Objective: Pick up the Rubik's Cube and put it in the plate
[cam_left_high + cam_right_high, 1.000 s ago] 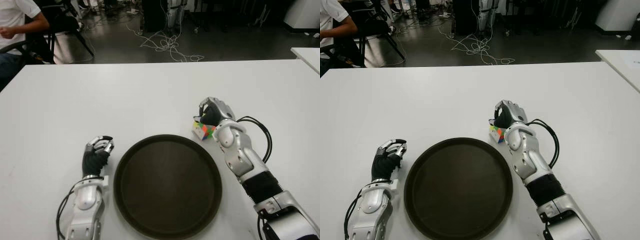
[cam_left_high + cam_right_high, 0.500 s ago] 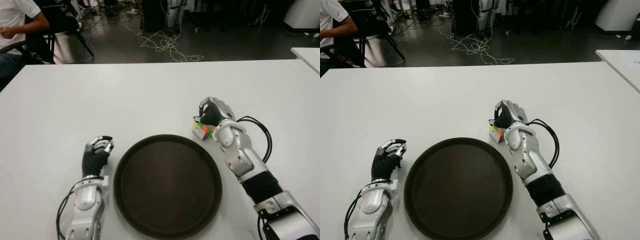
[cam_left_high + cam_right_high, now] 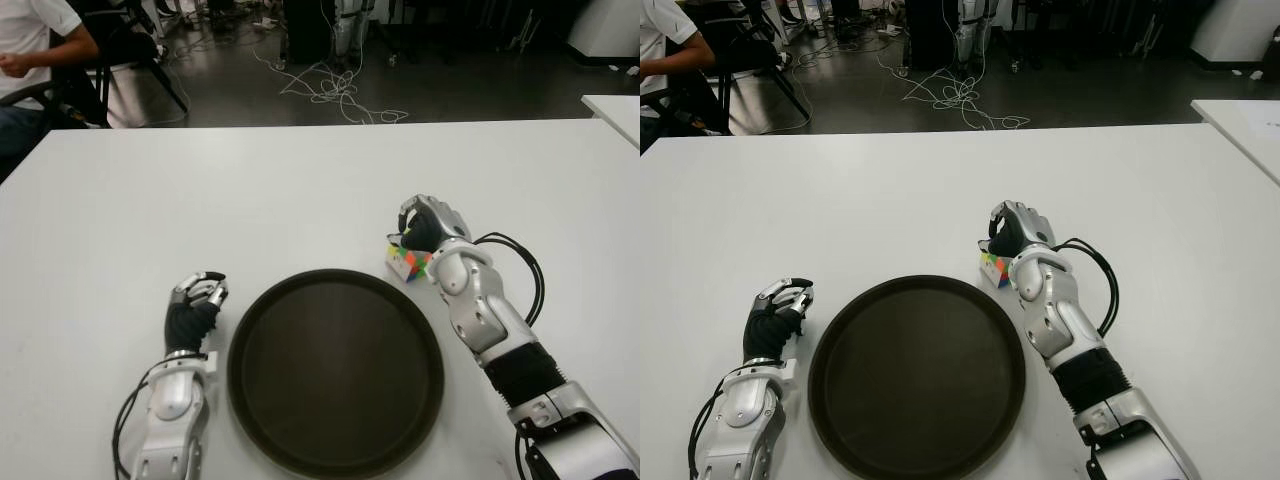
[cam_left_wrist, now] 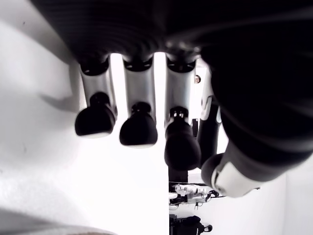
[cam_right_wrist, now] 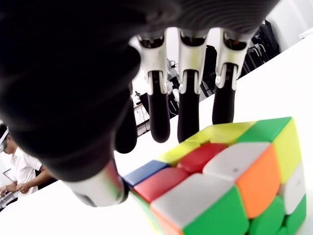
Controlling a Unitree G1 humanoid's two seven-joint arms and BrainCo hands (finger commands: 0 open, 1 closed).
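The Rubik's Cube (image 3: 408,263) stands on the white table (image 3: 250,200) just past the right rim of the dark round plate (image 3: 335,372). My right hand (image 3: 425,222) arches over the cube from the far right side. In the right wrist view the cube (image 5: 220,186) fills the foreground, the fingers (image 5: 188,98) hang straight behind its far edge and the thumb (image 5: 98,186) sits by its blue corner, with no firm grip showing. My left hand (image 3: 197,295) shows left of the plate, fingers loosely curled and holding nothing.
A person (image 3: 30,50) sits at the far left beyond the table. Cables (image 3: 335,90) lie on the floor behind it. The corner of a second white table (image 3: 615,110) shows at the right edge.
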